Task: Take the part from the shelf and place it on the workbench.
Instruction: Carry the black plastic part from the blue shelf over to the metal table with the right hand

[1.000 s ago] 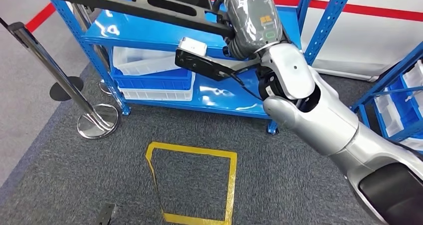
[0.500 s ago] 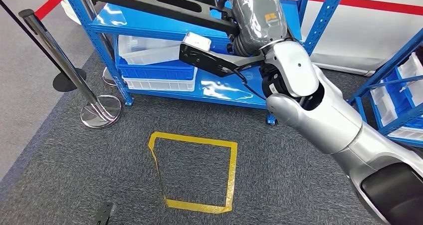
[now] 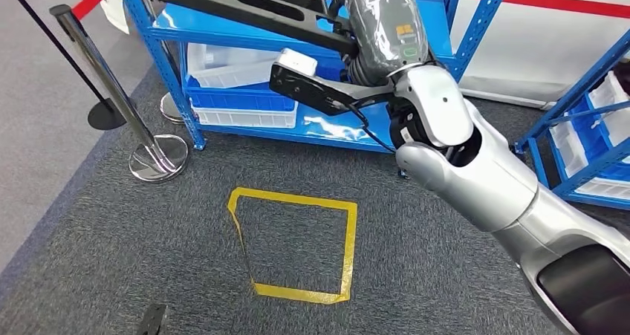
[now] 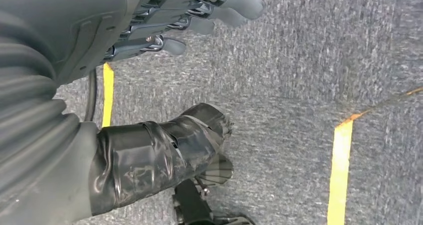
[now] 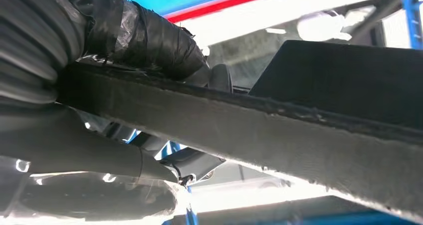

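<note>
While the long black part [image 3: 223, 2] runs across the top of the head view, I note it is lifted in front of the blue shelf [image 3: 172, 32], slanting from the upper left down to the right hand [image 3: 382, 30], whose grey covered back sits at the part's right end. From the right wrist view I log the part [image 5: 279, 135] as a broad dark bar with a rough edge crossing the frame, the taped thumb [image 5: 144, 40] lying over one side of it and the ribbed cover on the other, so the right hand grips the part. My read of the left hand [image 4: 164, 60] from its wrist view: fingers [image 4: 234, 5] spread apart and holding nothing, hanging over grey carpet [image 4: 299, 75]. Behind the part, on the shelf's lower levels, sit a white bin [image 3: 223, 64] and a blue bin [image 3: 241, 97] stacked together. On the floor in front of the shelf a square outline of yellow tape [image 3: 349, 238] marks the carpet. To the left stands a chrome stanchion post [image 3: 111, 97] on a round base, with a second dark base beyond it. A second blue rack [image 3: 587, 112] with white bins stands at the right edge.
</note>
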Robot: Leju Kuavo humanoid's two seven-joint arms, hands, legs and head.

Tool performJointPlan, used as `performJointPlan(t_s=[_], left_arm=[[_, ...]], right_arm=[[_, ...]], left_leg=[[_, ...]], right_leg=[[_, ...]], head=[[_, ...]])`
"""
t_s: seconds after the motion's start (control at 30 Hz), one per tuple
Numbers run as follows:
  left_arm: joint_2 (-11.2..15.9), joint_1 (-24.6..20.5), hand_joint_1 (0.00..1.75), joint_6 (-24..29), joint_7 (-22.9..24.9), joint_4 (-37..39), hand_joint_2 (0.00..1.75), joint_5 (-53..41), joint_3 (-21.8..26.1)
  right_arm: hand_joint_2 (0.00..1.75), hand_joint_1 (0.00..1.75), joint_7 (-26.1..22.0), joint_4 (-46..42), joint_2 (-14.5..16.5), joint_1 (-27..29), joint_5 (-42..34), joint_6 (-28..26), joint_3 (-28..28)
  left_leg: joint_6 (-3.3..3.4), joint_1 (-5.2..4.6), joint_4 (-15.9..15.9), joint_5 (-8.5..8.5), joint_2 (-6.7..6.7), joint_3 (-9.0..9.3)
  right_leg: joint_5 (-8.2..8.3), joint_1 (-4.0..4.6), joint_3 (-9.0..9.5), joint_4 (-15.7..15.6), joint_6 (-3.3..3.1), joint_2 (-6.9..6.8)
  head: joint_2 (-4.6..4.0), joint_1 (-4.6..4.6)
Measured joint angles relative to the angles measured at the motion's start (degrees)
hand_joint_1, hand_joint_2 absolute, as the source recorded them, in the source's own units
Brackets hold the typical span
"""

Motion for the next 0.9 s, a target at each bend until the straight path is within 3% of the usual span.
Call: performJointPlan(t_s=[0.13, 0.2, 0.27, 0.3, 0.33, 0.37, 0.4, 0.43, 0.47, 0.5, 0.53, 0.57, 0.6, 0.63, 0.67, 0.7, 0.73, 0.77, 0.8, 0.83, 0.87, 0.9], left_arm=[[0.01, 0.01, 0.00, -0.05, -0.01, 0.00, 1.75, 0.00, -0.01], [-0.08, 0.61, 0.00, -0.10, -0.01, 0.01, 1.75, 0.00, -0.02], [-0.34, 0.84, 0.00, -0.18, 0.01, -0.07, 1.75, -0.03, -0.04], [-0.34, 0.55, 0.00, -0.18, -0.05, -0.10, 1.75, -0.02, -0.04], [-0.42, -0.19, 0.00, -0.27, -0.08, -0.17, 1.75, -0.03, -0.07], [-0.51, -0.91, 0.00, -0.37, -0.06, -0.34, 1.75, -0.04, -0.09], [-0.34, -1.88, 0.00, -0.40, -0.04, -0.50, 1.75, 0.01, -0.11], [-0.27, -2.82, 0.00, -0.44, 0.02, -0.77, 1.75, 0.00, -0.14], [0.01, -3.48, 0.00, -0.40, 0.06, -1.03, 1.75, 0.02, -0.14], [0.39, -3.85, 0.00, -0.36, 0.04, -1.20, 1.75, 0.03, -0.14], [0.73, -3.91, 0.00, -0.34, 0.01, -1.26, 1.75, 0.01, -0.14], [0.90, -3.71, 0.00, -0.34, 0.01, -1.26, 1.75, 0.01, -0.16], [0.37, -3.38, 0.00, -0.39, 0.01, -1.32, 1.75, 0.01, -0.23], [-0.27, -2.83, 0.00, -0.41, -0.02, -1.39, 1.75, 0.03, -0.31], [-1.05, -2.12, 0.00, -0.48, 0.01, -1.45, 1.75, 0.06, -0.38], [-1.65, -1.32, 0.00, -0.51, 0.02, -1.50, 1.75, 0.07, -0.44], [-1.86, -0.39, 0.00, -0.49, 0.04, -1.48, 1.75, 0.08, -0.45], [-1.96, 0.38, 0.00, -0.51, 0.11, -1.44, 1.75, 0.06, -0.45], [-2.07, 0.88, 0.00, -0.49, 0.12, -1.40, 1.75, 0.01, -0.46], [-2.24, 1.15, 0.00, -0.47, 0.12, -1.39, 1.75, -0.01, -0.48], [-2.21, 1.23, 0.00, -0.42, 0.10, -1.37, 1.75, -0.02, -0.48], [-2.22, 1.29, 0.00, -0.37, 0.06, -1.36, 1.75, -0.01, -0.49]], right_arm=[[1.75, 1.75, 0.00, -0.01, 0.00, 0.00, 0.08, -0.01, -0.01], [1.75, 1.75, -0.03, -0.50, -0.04, 0.15, 0.22, -0.03, -0.27], [1.75, 1.75, -0.04, -0.95, -0.17, 0.29, 0.33, -0.06, -0.61], [1.75, 1.75, -0.03, -0.95, -0.45, 0.08, 0.32, -0.10, -0.85], [1.75, 1.75, -0.07, -1.32, -0.53, -0.89, 0.32, -0.11, -1.03], [1.75, 1.75, -0.07, -2.20, -0.43, -2.39, 0.33, -0.13, -1.28], [1.75, 1.75, -0.12, -3.25, -0.47, -4.64, 0.37, -0.11, -1.62], [1.75, 1.75, -0.17, -4.66, -0.18, -6.92, 0.45, -0.08, -1.96], [1.75, 1.75, -0.18, -5.79, -0.07, -8.56, 0.53, -0.09, -2.43], [1.75, 1.75, -0.23, -6.57, 0.01, -9.39, 0.62, -0.11, -2.80], [1.75, 1.75, -0.25, -6.94, 0.08, -9.42, 0.68, -0.14, -3.00], [1.75, 1.75, -0.23, -7.04, 0.12, -8.83, 0.69, -0.14, -2.95], [1.75, 1.75, -0.22, -7.13, 0.34, -8.19, 0.68, -0.13, -2.77], [1.75, 1.75, -0.15, -7.06, 0.67, -7.65, 0.66, -0.06, -2.61], [1.75, 1.75, -0.09, -6.95, 1.07, -6.90, 0.67, -0.06, -2.49], [1.75, 1.75, -0.07, -6.78, 1.46, -6.29, 0.67, -0.05, -2.39], [1.75, 1.75, -0.03, -6.48, 1.65, -5.51, 0.67, -0.02, -2.28], [1.75, 1.75, -0.04, -6.16, 1.60, -4.52, 0.72, -0.01, -2.14], [1.75, 1.75, -0.06, -5.82, 1.46, -3.84, 0.74, 0.09, -1.91], [1.75, 1.75, -0.08, -5.52, 1.34, -3.21, 0.75, 0.15, -1.70], [1.75, 1.75, -0.10, -5.26, 1.28, -2.83, 0.76, 0.19, -1.52], [1.75, 1.75, -0.14, -5.14, 1.32, -2.66, 0.74, 0.19, -1.37]], left_leg=[[0.08, 0.00, 0.02, 0.02, -0.01, -0.07], [1.50, 1.02, 0.71, -0.20, -0.23, 2.90], [3.53, 2.18, 0.39, -0.07, -0.30, 6.80], [3.79, 2.05, -0.48, 0.47, -0.04, 7.10], [3.63, 1.77, -1.43, 1.42, 0.23, 6.64], [3.00, 1.08, -2.08, 2.88, 0.62, 4.86], [2.19, 0.27, -2.69, 4.59, 0.84, 2.52], [1.45, -0.63, -3.37, 6.71, 0.90, -0.01], [1.14, -1.68, -4.49, 9.12, 0.96, -2.43], [1.30, -2.95, -6.03, 11.60, 0.88, -4.19], [1.91, -4.31, -7.75, 14.15, 0.73, -5.55], [2.83, -5.74, -9.40, 16.64, 0.65, -6.90], [3.69, -6.74, -10.21, 18.85, 0.76, -8.18], [4.33, -7.44, -9.95, 20.74, 1.09, -10.35], [4.73, -7.49, -9.41, 22.49, 1.92, -12.46], [4.95, -7.12, -8.95, 24.01, 2.91, -14.33], [5.13, -6.66, -9.17, 25.56, 3.85, -15.61], [5.31, -6.18, -10.38, 27.02, 4.53, -15.79], [5.09, -5.94, -11.29, 27.67, 4.12, -15.83], [4.35, -5.64, -10.91, 27.20, 3.01, -16.06], [3.27, -5.36, -8.61, 25.47, 1.50, -17.00], [1.84, -4.75, -4.32, 22.78, -0.02, -18.38]], right_leg=[[0.10, 0.00, 0.03, -0.01, 0.09, 0.01], [1.30, 1.12, 4.73, -1.75, 1.21, -0.06], [2.50, 2.53, 10.65, -4.18, 2.98, -0.29], [0.97, 2.82, 11.60, -3.89, 3.04, -0.32], [-2.11, 3.23, 11.52, -1.88, 2.45, -0.03], [-6.26, 3.56, 10.63, 1.73, 1.07, 0.42], [-10.84, 3.96, 8.69, 7.07, -0.50, 1.07], [-14.38, 4.29, 6.83, 12.30, -1.85, 1.50], [-16.74, 4.75, 6.16, 15.92, -2.60, 1.51], [-18.07, 5.30, 7.29, 16.96, -3.39, 1.33], [-18.28, 6.06, 10.24, 14.93, -4.62, 1.03], [-17.52, 7.30, 14.71, 10.01, -6.78, 0.62], [-16.31, 9.04, 19.67, 3.36, -9.94, -1.43], [-15.54, 10.66, 23.88, -4.38, -13.06, -4.51], [-14.97, 12.28, 26.05, -9.55, -15.38, -7.59], [-14.88, 13.51, 26.52, -12.60, -16.82, -10.41], [-14.91, 14.15, 25.84, -13.77, -17.34, -11.33], [-14.33, 14.48, 24.74, -12.84, -17.41, -11.19], [-13.66, 14.31, 24.18, -12.74, -17.35, -10.98], [-12.86, 13.66, 23.72, -12.71, -17.01, -10.87], [-12.09, 12.71, 23.18, -12.74, -16.34, -10.85], [-11.37, 11.61, 22.58, -12.78, -15.36, -10.79]], head=[[0.00, -0.01], [0.00, -0.02], [0.02, 0.21], [-0.14, 0.84], [-0.20, 1.62], [-0.26, 2.39], [-0.38, 3.14], [-0.26, 3.41], [-0.26, 3.47], [-0.23, 3.41], [-0.17, 3.46], [-0.16, 3.45], [-0.11, 3.13], [-0.11, 2.74], [-0.09, 1.86], [-0.10, 1.58], [-0.13, 1.74], [-0.09, 2.20], [-0.14, 3.22], [-0.13, 3.79], [-0.11, 4.29], [-0.13, 4.54]])
